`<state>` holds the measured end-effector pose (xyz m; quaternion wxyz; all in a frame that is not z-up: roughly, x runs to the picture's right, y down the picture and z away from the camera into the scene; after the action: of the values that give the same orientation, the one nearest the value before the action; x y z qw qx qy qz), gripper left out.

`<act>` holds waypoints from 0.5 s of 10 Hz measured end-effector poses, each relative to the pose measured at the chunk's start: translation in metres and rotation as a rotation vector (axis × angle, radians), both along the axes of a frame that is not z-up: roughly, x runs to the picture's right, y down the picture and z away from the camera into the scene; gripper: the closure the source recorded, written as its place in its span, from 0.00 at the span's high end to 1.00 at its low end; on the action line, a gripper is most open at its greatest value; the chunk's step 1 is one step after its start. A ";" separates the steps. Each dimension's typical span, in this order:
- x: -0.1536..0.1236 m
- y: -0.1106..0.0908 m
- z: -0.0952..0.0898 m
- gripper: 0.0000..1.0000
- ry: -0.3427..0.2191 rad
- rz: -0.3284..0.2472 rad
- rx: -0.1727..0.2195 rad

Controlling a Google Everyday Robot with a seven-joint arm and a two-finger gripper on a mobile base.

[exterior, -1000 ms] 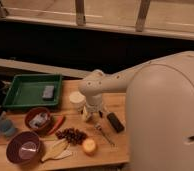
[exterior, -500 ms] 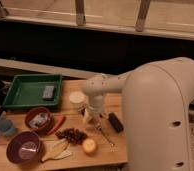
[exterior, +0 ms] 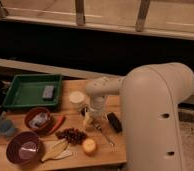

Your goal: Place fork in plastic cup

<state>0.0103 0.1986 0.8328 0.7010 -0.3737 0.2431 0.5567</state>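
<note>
Silvery fork [exterior: 106,136] lies diagonally on the surface [exterior: 107,156], just beside your end effector [exterior: 88,119], on the side away from the plastic cup [exterior: 5,127]. The end effector is open.

White pincer [exterior: 91,119] by silvery fork [exterior: 105,136], blue-grey cup [exterior: 6,127]

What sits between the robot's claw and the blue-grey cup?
In the camera view, a red pepper and a brown bowl lie between the gripper, at the table's middle, and the cup at the left edge.
</note>
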 end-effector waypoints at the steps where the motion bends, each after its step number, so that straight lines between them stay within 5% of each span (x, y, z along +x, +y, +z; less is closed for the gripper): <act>1: -0.004 0.003 0.003 0.80 -0.002 -0.004 -0.005; 5: -0.006 0.006 0.011 0.80 0.018 0.001 0.000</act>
<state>0.0038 0.2046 0.8441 0.6985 -0.3688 0.2490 0.5604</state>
